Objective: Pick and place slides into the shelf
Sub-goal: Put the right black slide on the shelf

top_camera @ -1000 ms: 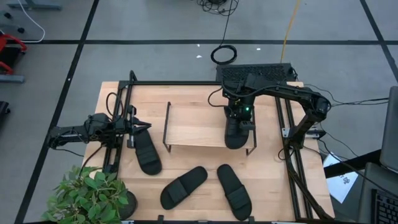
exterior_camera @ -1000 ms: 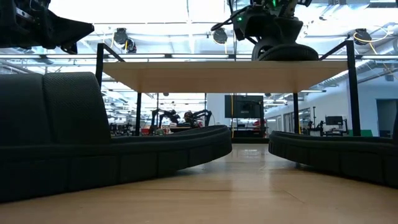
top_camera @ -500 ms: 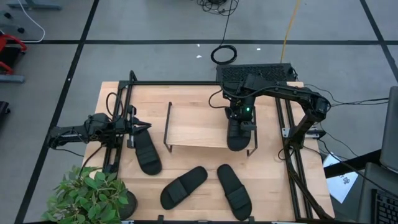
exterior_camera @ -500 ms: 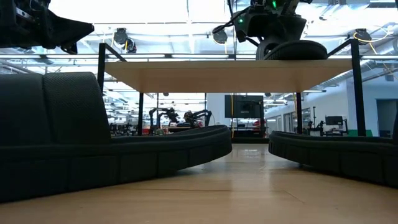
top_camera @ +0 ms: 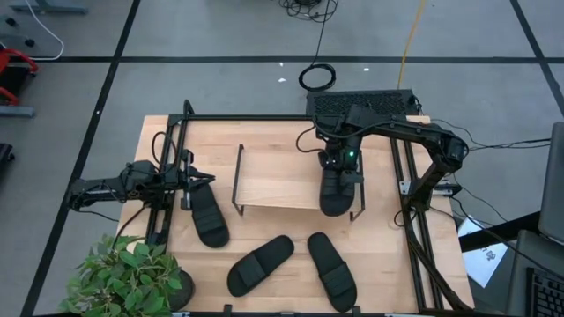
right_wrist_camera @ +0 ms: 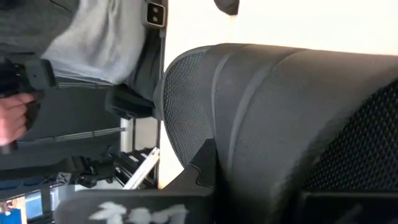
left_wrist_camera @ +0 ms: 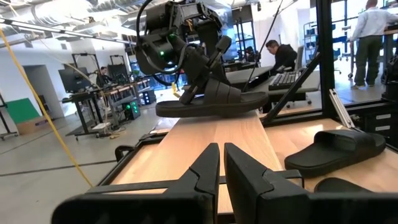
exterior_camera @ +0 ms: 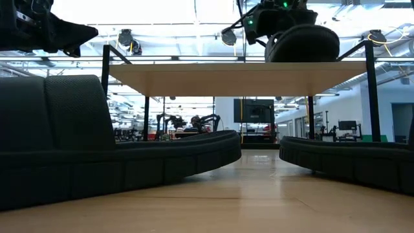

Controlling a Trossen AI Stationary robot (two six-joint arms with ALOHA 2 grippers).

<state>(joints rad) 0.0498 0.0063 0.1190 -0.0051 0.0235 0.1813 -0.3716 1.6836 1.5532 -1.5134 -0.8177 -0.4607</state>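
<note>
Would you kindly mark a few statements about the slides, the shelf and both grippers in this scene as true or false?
1. The right gripper is shut on a slide at the shelf top's right end. True.
2. Three slides lie on the table. True.
3. The left gripper holds a slide. False: it is shut and holds nothing, beside the leftmost slide.
4. A slide sits under the shelf's plank. False: the space under it is bare.
5. The potted plant stands at the table's far right corner. False: near left corner.
</note>
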